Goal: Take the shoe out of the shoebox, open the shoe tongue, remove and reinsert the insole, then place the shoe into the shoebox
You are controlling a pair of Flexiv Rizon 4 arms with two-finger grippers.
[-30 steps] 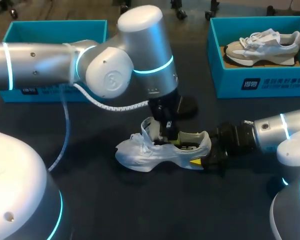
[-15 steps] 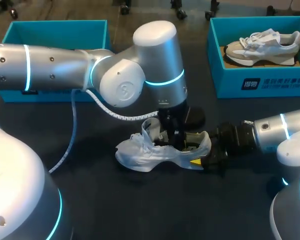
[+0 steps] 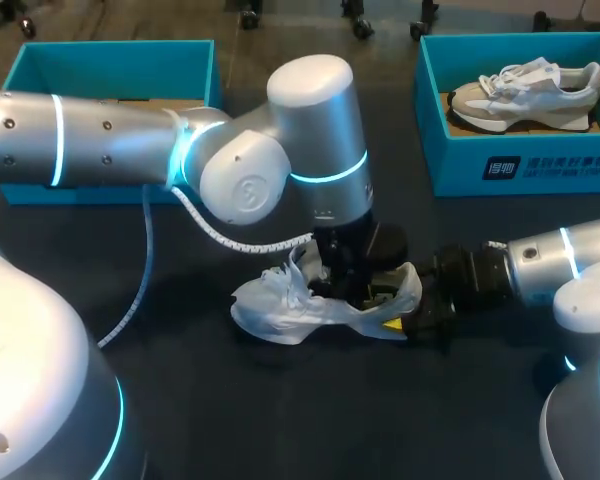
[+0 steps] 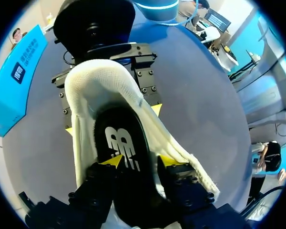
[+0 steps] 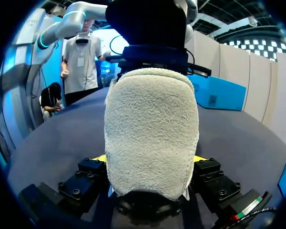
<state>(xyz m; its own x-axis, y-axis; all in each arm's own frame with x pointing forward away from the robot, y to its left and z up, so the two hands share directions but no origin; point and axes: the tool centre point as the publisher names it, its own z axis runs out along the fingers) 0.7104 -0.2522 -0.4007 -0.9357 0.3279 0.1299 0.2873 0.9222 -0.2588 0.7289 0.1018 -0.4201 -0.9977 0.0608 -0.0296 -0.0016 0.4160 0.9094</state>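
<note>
A white shoe (image 3: 290, 305) stands upright on the dark table, heel toward my right arm. My right gripper (image 3: 408, 308) is shut on the heel; in the right wrist view the fuzzy heel (image 5: 151, 129) fills the gap between its yellow tips (image 5: 150, 160). My left gripper (image 3: 352, 285) reaches down into the shoe's mouth. In the left wrist view its fingers (image 4: 140, 161) stand apart over the black insole (image 4: 126, 152) with a white logo, which lies flat inside the shoe. The teal shoebox (image 3: 110, 65) stands at the back left.
A second teal box (image 3: 520, 165) at the back right holds a beige and white shoe (image 3: 525, 92). A white coiled cable (image 3: 220, 225) hangs from my left arm above the table. Bare table lies in front of the shoe.
My left arm has shifted right and dipped deeper into the shoe, and its fingers have spread apart from shut. My right gripper and the heel have stayed put.
</note>
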